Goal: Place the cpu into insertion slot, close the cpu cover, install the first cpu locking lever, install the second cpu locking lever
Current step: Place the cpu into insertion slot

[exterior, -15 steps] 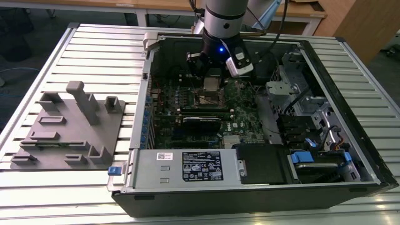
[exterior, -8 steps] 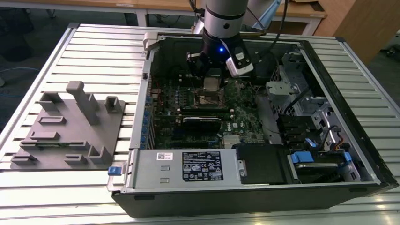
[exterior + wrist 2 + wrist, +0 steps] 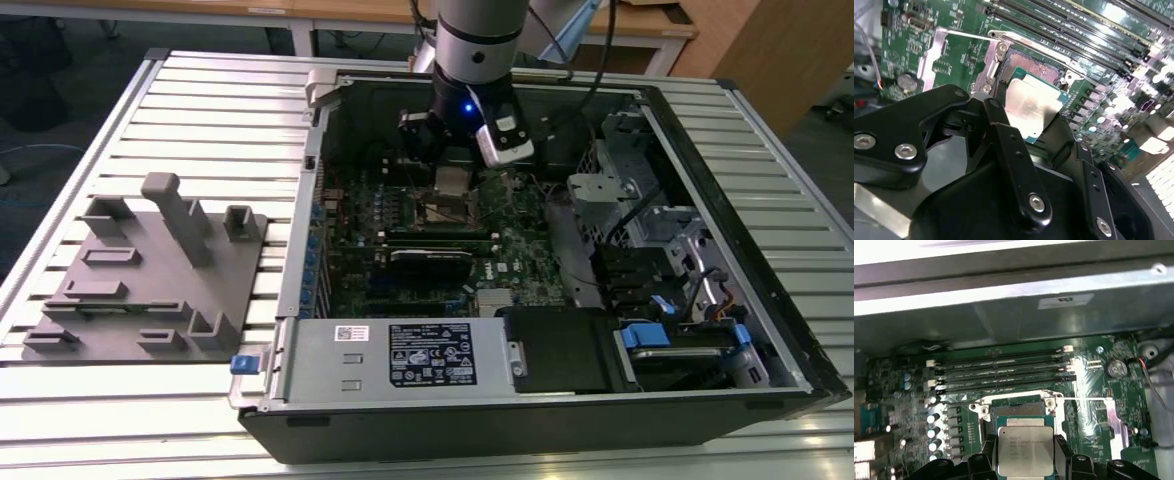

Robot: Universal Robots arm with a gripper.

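Observation:
My gripper (image 3: 454, 188) hangs inside the open computer case, over the motherboard. It is shut on the cpu (image 3: 1025, 450), a flat silver-grey square held by two opposite edges between black fingers (image 3: 988, 452). In the second wrist view the cpu (image 3: 1030, 106) sits tilted just above and partly over the insertion slot (image 3: 1030, 65), whose dark pin field shows past the chip's far edge. The insertion slot (image 3: 1018, 408) has a silver rim. A silver frame plate, the cpu cover (image 3: 934, 56), stands swung open beside the slot. A thin wire lever (image 3: 1085, 399) runs off from the slot's corner.
Long black memory slots (image 3: 999, 371) lie just beyond the socket. The case's metal wall (image 3: 1014, 315) rises behind them. The power supply (image 3: 400, 352) and drive cage (image 3: 667, 250) fill the case's near and right sides. A grey fixture block (image 3: 147, 270) sits on the slatted table at the exterior view's left.

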